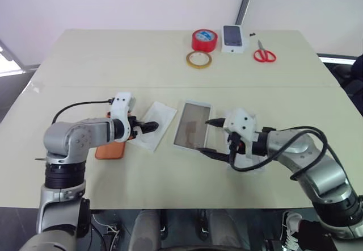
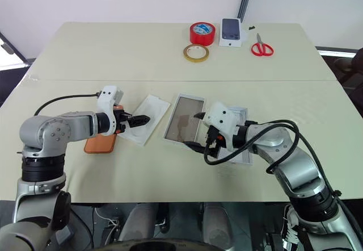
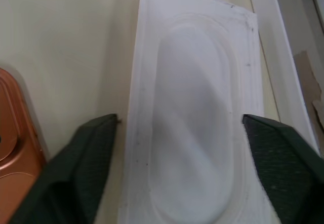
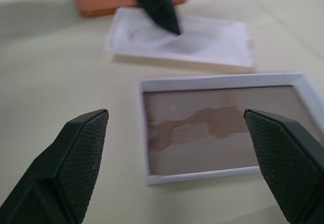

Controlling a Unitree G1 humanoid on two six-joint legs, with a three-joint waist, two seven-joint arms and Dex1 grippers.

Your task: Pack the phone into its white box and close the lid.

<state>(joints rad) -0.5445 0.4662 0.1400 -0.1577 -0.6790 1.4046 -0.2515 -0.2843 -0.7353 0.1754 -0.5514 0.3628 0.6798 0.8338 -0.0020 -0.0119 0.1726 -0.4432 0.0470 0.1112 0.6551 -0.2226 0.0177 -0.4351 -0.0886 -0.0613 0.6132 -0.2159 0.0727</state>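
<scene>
Left eye view: the phone point(image 1: 109, 149) lies flat under the left arm, long axis running toward the far edge. Right of it sits the moulded insert point(image 1: 153, 125), then the white box point(image 1: 191, 125), likewise lengthwise. Left gripper point(image 1: 148, 127) spreads over the insert, holding nothing; right gripper point(image 1: 211, 139) gapes wide at the box.

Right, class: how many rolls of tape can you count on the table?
2. The red tape roll stands at the far edge, left of the small white box; the yellowish tape ring lies flat just in front of it. None looks hidden.
</scene>
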